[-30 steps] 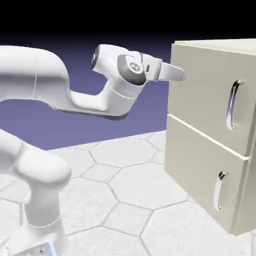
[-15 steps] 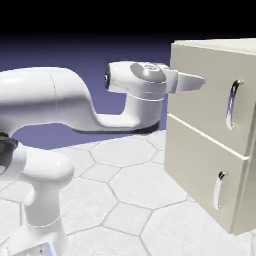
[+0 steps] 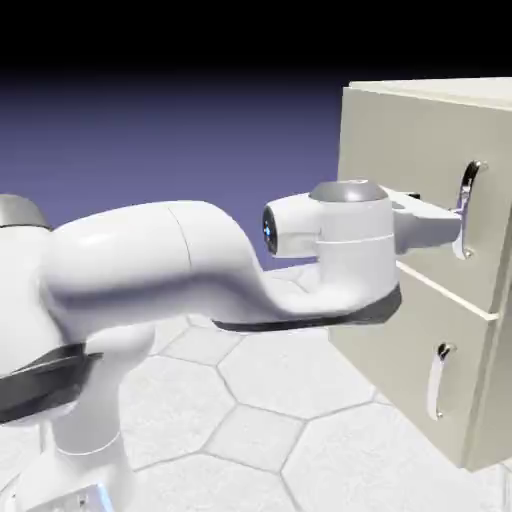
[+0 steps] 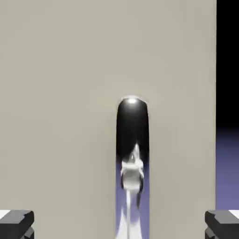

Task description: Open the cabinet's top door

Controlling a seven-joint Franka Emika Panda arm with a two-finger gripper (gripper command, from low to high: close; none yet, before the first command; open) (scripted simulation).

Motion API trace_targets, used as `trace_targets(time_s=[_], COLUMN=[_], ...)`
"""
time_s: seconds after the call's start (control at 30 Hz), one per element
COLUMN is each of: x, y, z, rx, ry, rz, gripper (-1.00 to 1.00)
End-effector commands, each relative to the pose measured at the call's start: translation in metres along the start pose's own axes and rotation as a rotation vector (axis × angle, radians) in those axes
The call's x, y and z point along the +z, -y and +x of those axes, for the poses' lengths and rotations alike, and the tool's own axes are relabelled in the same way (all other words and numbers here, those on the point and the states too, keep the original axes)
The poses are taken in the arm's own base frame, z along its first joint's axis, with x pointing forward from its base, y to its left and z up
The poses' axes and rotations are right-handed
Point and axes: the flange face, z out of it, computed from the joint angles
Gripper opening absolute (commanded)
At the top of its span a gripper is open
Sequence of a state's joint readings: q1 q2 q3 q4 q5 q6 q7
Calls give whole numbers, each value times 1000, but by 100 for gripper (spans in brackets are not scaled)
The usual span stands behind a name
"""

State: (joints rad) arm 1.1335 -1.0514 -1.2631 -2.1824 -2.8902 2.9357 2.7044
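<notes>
Top door's handle (image 3: 466,208): upright chrome bar, long axis vertical, near the top door's (image 3: 410,160) free edge. Gripper (image 4: 119,225): at the handle's mid-height, fingers spread wide to either side of the handle, nothing held; the coming move likely closes them across the bar.

Exterior view: fixed cam off to side of arm (image 3: 160,250), above floor (image 3: 250,420), facing cabinet (image 3: 400,150) at an angle; front and one side visible, right part cropped. Hand view: on hand, looking along gripper (image 4: 119,225) square at top door (image 4: 60,93), close up. Shared: top door, its handle (image 4: 132,140), fingertips (image 4: 17,224).
</notes>
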Motion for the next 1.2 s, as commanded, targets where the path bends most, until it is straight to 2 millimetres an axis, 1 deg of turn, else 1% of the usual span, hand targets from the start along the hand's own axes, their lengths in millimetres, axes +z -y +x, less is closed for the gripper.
trace_targets(time_s=[0.0, 0.17, 0.2, 0.23, 0.5, 0.67, 0.97, 1.17], x=[0, 50, 50, 50, -5, -40, -108, -146], y=[0, 0, 0, 0, 16, 30, 66, 94], z=[0, 0, 0, 0, -16, -30, -66, -94], rx=[0, 0, 0, 0, 0, 0, 0, 0], ry=[0, 0, 0, 0, -92, -156, -290, -375], rz=[0, 0, 0, 0, -92, -156, -290, -375], gripper=[0, 0, -100, -100, -100, -100, -100, -100])
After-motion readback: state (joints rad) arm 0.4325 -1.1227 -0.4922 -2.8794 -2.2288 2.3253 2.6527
